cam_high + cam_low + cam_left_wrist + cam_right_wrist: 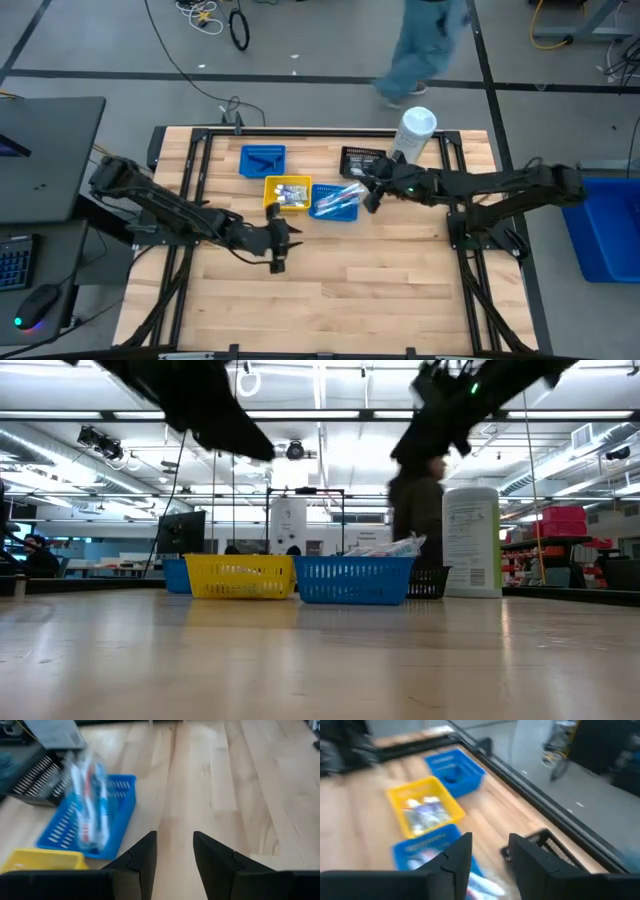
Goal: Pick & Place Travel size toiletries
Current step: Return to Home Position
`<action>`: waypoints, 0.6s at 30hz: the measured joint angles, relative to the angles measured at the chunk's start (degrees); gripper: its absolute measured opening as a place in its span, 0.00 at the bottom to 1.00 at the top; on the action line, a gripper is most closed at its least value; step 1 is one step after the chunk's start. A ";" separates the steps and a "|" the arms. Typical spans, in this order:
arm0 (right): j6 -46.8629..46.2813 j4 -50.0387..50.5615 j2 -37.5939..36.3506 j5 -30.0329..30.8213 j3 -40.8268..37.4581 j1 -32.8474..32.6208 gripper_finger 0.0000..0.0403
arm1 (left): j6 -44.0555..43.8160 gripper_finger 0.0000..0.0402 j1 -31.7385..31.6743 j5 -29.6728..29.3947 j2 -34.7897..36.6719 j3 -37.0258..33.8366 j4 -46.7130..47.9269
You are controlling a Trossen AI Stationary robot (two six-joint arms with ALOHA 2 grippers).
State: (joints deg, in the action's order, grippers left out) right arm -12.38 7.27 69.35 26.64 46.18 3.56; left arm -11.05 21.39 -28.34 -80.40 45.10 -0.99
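Toothbrushes in clear packets (90,805) lie piled in the blue bin (335,202), sticking up over its rim (395,548). Small white and blue toiletries (425,812) fill the yellow bin (287,192) beside it. My left gripper (280,248) hangs open above the bare wood, on the near side of the yellow bin, with nothing between its fingers (175,865). My right gripper (367,192) is raised just right of the blue bin's packets. Its fingers (490,857) are open and hold nothing.
A second blue bin (263,160) stands at the far left of the row and holds dark blue items. A black bin (362,160) and a tall white canister (416,130) stand at the far right. Bare wood (330,300) stretches toward the near edge. A person walks beyond the table (425,50).
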 joint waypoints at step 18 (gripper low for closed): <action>4.86 23.02 -19.85 -8.52 2.07 -12.40 0.21 | -0.61 0.33 -0.26 -9.53 37.40 -0.06 25.65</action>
State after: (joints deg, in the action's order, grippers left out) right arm -7.53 30.29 49.50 18.12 48.25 -8.84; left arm -11.66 21.12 -37.87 -43.00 45.04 24.65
